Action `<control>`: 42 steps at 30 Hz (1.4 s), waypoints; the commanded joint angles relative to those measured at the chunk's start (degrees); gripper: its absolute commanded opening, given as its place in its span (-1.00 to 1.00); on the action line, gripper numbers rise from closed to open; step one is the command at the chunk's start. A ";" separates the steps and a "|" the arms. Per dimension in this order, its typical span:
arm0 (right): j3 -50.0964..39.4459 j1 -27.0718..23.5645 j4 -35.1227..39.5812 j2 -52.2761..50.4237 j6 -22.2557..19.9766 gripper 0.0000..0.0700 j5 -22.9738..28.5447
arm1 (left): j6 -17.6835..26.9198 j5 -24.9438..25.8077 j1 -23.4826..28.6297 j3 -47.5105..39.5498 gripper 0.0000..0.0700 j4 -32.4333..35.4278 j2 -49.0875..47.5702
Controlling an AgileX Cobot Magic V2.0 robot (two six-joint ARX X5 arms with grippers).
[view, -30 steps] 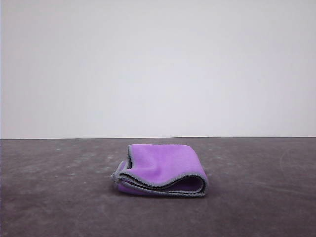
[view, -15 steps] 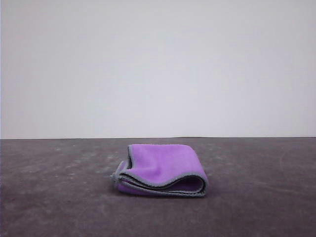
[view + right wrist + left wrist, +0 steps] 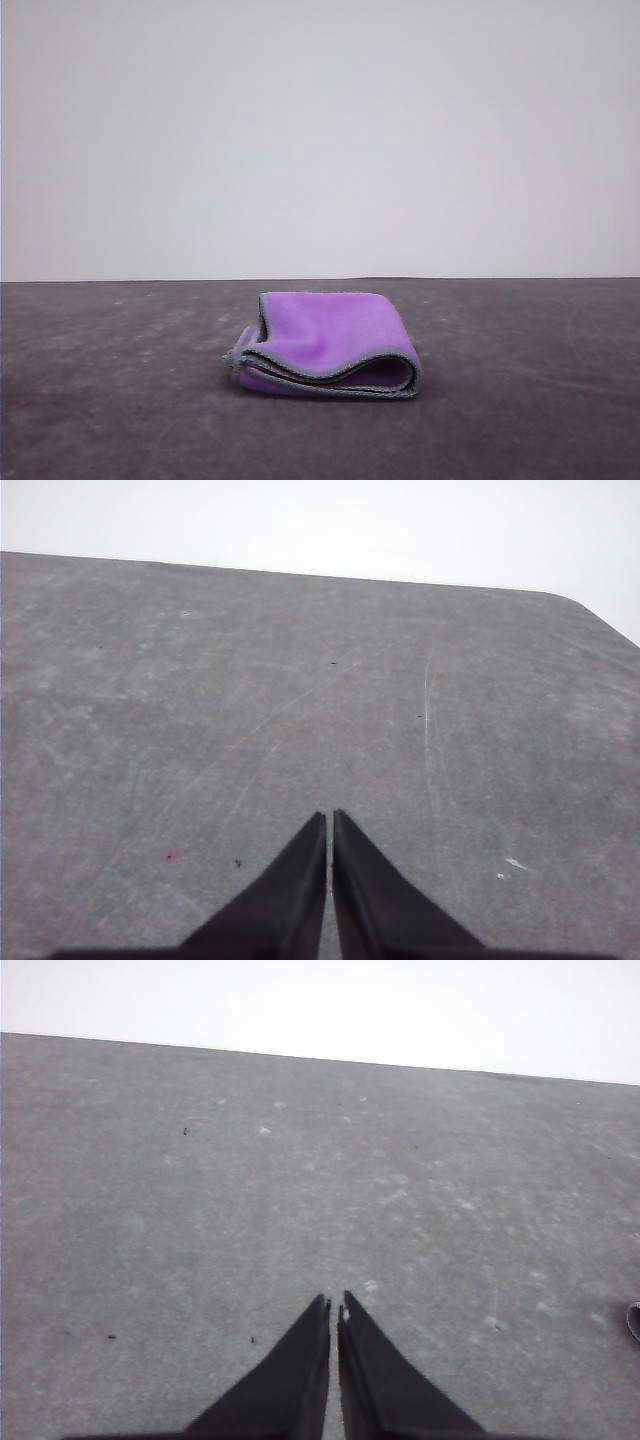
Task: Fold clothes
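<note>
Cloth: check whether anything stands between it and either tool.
Nothing visible does. The cloth lies folded alone on the table. Ahead of the shut left tool and shut right tool there is bare tabletop.

light: even, soft | shadows: faint | focus: slightly soft, grainy

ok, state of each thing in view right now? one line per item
cloth: folded into a small stack, purple side out, lying on the table, nothing touching it
left gripper: shut, empty, over bare table
right gripper: shut, empty, over bare table
table: dark grey, scuffed
</note>
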 commanded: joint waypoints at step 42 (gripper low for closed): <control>-0.22 -0.13 0.81 -0.04 0.57 -0.98 0.07 | -0.15 -0.15 0.00 -0.98 -1.00 -0.51 -0.03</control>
